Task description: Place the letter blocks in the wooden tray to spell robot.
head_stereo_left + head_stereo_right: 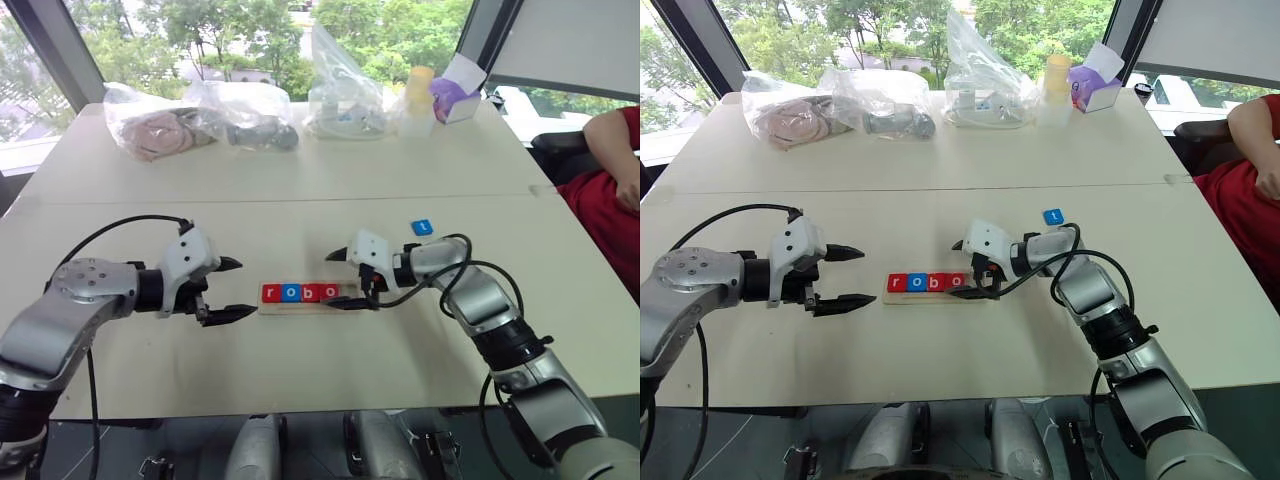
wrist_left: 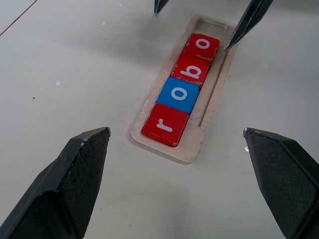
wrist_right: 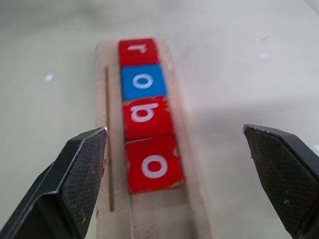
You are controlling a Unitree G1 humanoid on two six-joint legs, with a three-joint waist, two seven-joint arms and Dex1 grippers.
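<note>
The wooden tray (image 1: 300, 307) lies at the table's middle. Four letter blocks sit in it side by side: red r (image 1: 270, 293), blue o (image 1: 290, 293), red b (image 1: 309, 293) and red o (image 1: 328, 292). The slot at its right end is bare. A blue t block (image 1: 422, 228) lies flat on the table, behind and to the right of the tray. My right gripper (image 1: 330, 281) hangs open over the tray's right end, its fingers straddling the last o (image 3: 153, 164) and holding nothing. Just left of the tray, my left gripper (image 1: 245, 288) is open and empty, pointing at the r (image 2: 164, 124).
Along the table's far edge lie clear plastic bags (image 1: 240, 115) with things inside, a yellow cup (image 1: 418, 88) and a purple-and-white box (image 1: 455, 92). A person in red (image 1: 610, 190) sits at the right side. A seam (image 1: 300, 199) crosses the tabletop behind the tray.
</note>
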